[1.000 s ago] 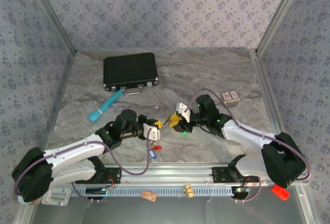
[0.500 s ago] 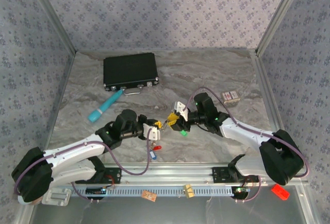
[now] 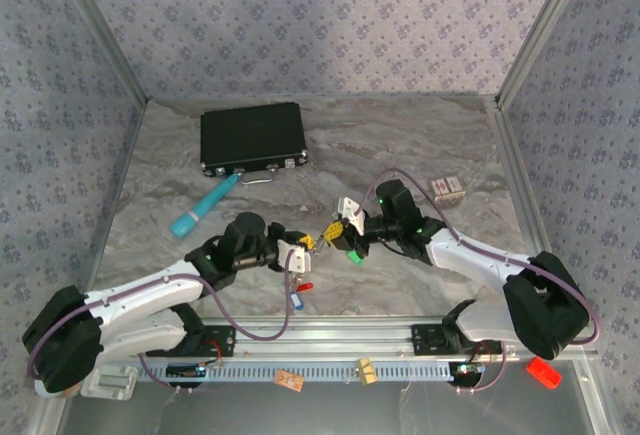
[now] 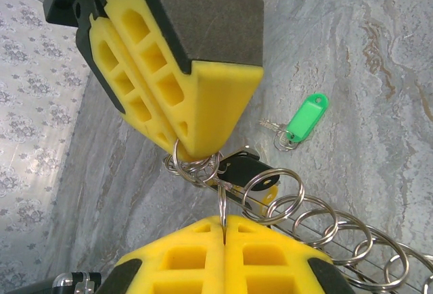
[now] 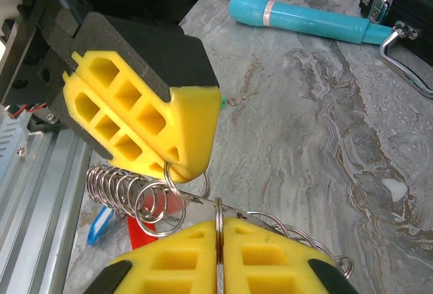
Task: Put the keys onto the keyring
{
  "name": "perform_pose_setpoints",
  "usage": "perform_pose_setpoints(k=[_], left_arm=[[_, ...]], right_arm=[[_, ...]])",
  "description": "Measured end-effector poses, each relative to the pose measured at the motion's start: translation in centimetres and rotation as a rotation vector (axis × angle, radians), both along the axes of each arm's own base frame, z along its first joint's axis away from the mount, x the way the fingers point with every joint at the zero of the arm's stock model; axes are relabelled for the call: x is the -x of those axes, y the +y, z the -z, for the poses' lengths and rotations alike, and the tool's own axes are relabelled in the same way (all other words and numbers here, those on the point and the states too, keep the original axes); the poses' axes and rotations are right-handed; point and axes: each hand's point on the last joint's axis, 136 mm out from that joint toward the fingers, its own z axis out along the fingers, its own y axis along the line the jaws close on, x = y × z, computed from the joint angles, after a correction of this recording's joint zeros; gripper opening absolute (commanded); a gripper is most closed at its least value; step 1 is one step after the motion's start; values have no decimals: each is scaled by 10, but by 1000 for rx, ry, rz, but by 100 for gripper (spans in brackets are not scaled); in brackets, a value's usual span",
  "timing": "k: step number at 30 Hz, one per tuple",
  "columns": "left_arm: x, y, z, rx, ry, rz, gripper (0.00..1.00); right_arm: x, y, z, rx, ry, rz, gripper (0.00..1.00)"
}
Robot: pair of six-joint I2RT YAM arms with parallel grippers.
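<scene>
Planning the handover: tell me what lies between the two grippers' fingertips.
The keyring, its linked silver rings pinched by the left gripper and the right gripper, spans that gap; seen in the left wrist view.

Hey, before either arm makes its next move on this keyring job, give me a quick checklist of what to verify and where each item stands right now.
1. Left gripper shut on the keyring: ok.
2. Right gripper shut on the keyring too: ok.
3. Green key threaded on the ring: not ok, it lies loose on the table.
4. Red key and blue key threaded on: not ok, both lie on the table.
5. Ring coil spread open enough to take a key: cannot tell.
</scene>
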Motion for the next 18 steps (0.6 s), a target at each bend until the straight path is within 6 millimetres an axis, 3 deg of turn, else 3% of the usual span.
perform_pose_setpoints(k=[2,6,10,13,18], left_arm=[[0,0,0,-1,0,-2,0],[0,1,0,-2,0,-3,2],[1,3,0,-9,2,-6,17],[4,8,4,-28,22,-13,38],[11,16,-1,-25,40,-24,49]], right_arm=[[0,0,-1,0,0,0,0],[0,-1,0,6,4,1,0],[0,0,0,5,4,0,0],[-1,-1,-1,5,1,3,0],[-2,-1,-7,1,-12,4,0]])
